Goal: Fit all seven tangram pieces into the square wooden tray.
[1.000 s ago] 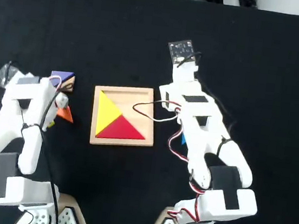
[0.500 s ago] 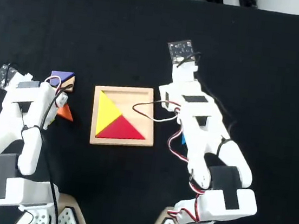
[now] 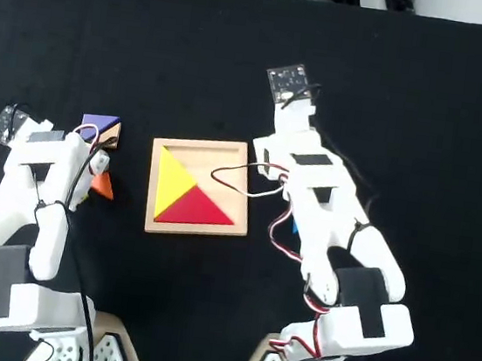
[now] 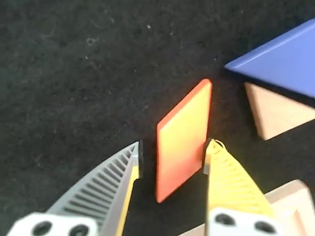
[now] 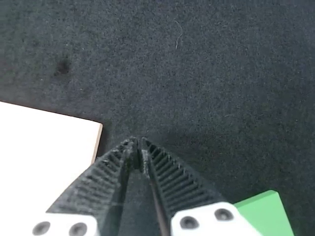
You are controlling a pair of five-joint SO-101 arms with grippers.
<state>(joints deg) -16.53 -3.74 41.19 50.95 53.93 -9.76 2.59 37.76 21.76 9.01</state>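
Note:
The square wooden tray (image 3: 203, 145) holds a yellow triangle (image 3: 173, 181) and a red triangle (image 3: 198, 206). Left of it, an orange parallelogram (image 3: 101, 185) lies on the black cloth. My left gripper (image 4: 172, 145) is open and straddles that orange piece (image 4: 182, 137). One finger (image 4: 224, 167) touches its edge and the other stands a little apart. A blue piece (image 4: 280, 64) and a wood-coloured triangle (image 4: 275, 113) lie just beyond. My right gripper (image 5: 136, 142) is shut on nothing, over the cloth beside a tray corner (image 5: 44, 132). A green piece (image 5: 261, 211) lies near it.
A small blue piece (image 3: 295, 227) peeks out under the right arm, right of the tray. The blue piece (image 3: 98, 122) and wood-coloured triangle (image 3: 110, 136) sit at the tray's upper left. Black cloth stretches open behind and in front of the tray.
The orange piece has slid slightly left with the left gripper around it. The right arm's wrist has turned a touch to the left.

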